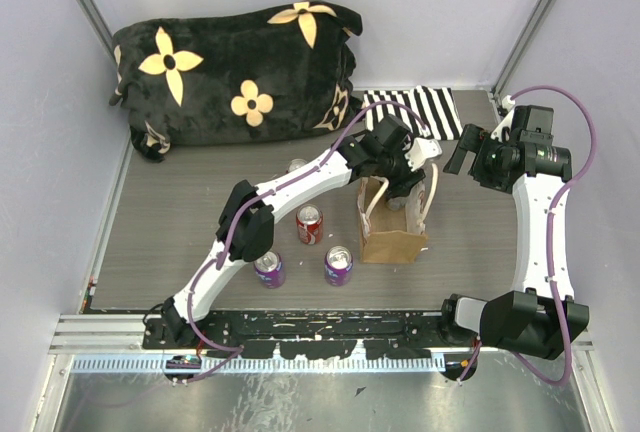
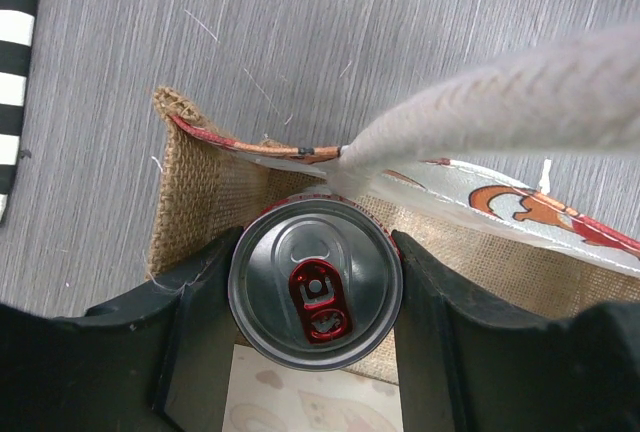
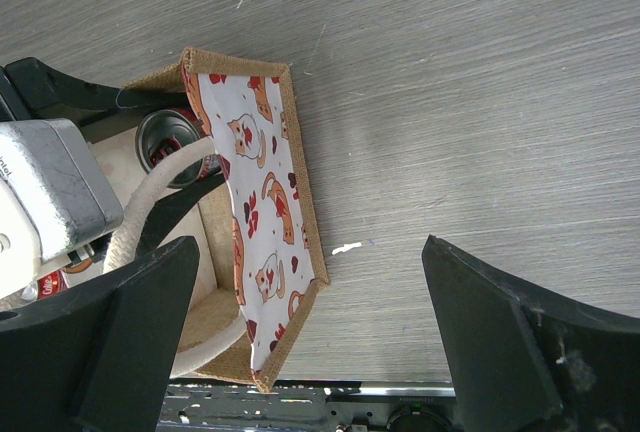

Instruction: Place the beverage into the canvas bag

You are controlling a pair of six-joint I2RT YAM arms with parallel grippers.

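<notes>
Grey wood-grain table (image 1: pixel 170 212) fills the frame between pale walls (image 1: pixel 430 12). We see a black flowered cushion (image 1: pixel 235 72) at upper left and a striped cloth (image 1: pixel 425 112) right of it. At centre, the left gripper (image 2: pixel 315 297) is clamped on the upright beverage can (image 2: pixel 300 242), at the open mouth of the canvas bag (image 1: pixel 392 237). The right gripper (image 1: pixel 462 157) hangs wide apart, holding nothing, just right of the bag.

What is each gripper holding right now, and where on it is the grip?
The left gripper holds a red-tabbed soda can by its opposite sides just below the rim, at the canvas bag's mouth. The right gripper is open, holding nothing.
</notes>
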